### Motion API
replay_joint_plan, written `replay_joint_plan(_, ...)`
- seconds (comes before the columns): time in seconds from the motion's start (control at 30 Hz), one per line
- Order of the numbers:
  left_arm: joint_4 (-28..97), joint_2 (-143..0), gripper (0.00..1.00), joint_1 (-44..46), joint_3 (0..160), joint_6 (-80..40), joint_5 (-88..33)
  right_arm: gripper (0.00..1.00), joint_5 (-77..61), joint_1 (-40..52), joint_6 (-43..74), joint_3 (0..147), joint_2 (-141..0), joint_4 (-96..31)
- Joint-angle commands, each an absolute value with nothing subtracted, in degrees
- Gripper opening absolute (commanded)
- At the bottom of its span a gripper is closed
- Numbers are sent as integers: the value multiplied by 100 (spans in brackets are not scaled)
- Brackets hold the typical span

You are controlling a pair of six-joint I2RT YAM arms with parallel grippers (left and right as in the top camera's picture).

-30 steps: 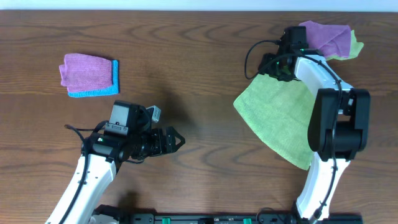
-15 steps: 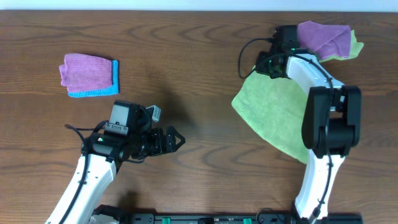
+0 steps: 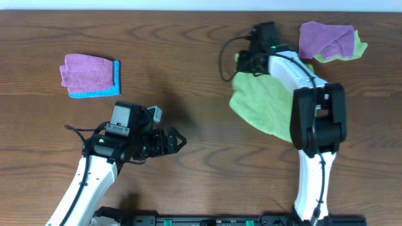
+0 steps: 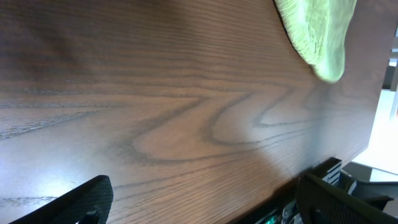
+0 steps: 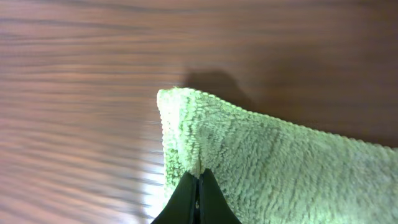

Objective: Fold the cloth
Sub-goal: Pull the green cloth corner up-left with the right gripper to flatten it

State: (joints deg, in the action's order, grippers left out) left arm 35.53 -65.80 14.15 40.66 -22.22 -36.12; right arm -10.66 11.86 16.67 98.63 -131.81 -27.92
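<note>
The light green cloth (image 3: pixel 260 103) lies rumpled on the wooden table, right of centre. My right gripper (image 3: pixel 242 64) is at the cloth's upper left corner. In the right wrist view that gripper (image 5: pixel 199 175) is shut, pinching a ridge of the green cloth (image 5: pixel 280 168) close to its corner. My left gripper (image 3: pixel 179 141) hovers low over bare wood left of the cloth, apart from it. Its jaws stand open with nothing between them (image 4: pixel 205 205), and the green cloth's edge (image 4: pixel 317 31) shows far ahead.
A folded purple cloth on a folded blue one (image 3: pixel 91 75) sits at the far left. A crumpled purple cloth over another green one (image 3: pixel 326 39) lies at the back right. The table's front edge (image 4: pixel 348 155) runs near the left gripper.
The right gripper shut on the green cloth's corner and pulled it left, away from the back-right pile. The cloth bunched up and shifted left. The left arm stayed still.
</note>
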Motion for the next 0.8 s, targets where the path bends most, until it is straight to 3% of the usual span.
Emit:
replay_joint_plan(0.0,3527,-6589,95,1439,4209,-2117,-3533,1,-1184,1503,1490,10224,-13238,-2711)
replay_joint_plan(0.3,3529,-6589,96,1439,4209,-2119,-3538,2,-1046,1887,1470,10353,-13238,-2386)
replay_joint_plan(0.33,3527,-6589,95,1439,4209,-2119,-3538,8,-1028,1896,1457,10353,-13238,-2357)
replay_joint_plan(0.43,3527,-6589,95,1439,4209,-2126,-3542,41,-1031,1905,1452,10363,-13238,-2329)
replay_joint_plan(0.5,3527,-6589,96,1439,4209,-2152,-3546,53,-1039,1907,1452,10436,-13235,-2418)
replay_joint_plan(0.6,3483,-6589,95,1439,4209,-2432,-3562,57,-1055,1905,1452,10713,-13170,-2867)
replay_joint_plan(0.7,3323,-6589,95,1439,4209,-2663,-3618,70,-1052,1868,1406,11137,-13045,-3557)
replay_joint_plan(0.77,3264,-6589,96,1439,4209,-2963,-3699,73,-1057,1815,1406,11408,-12912,-4038)
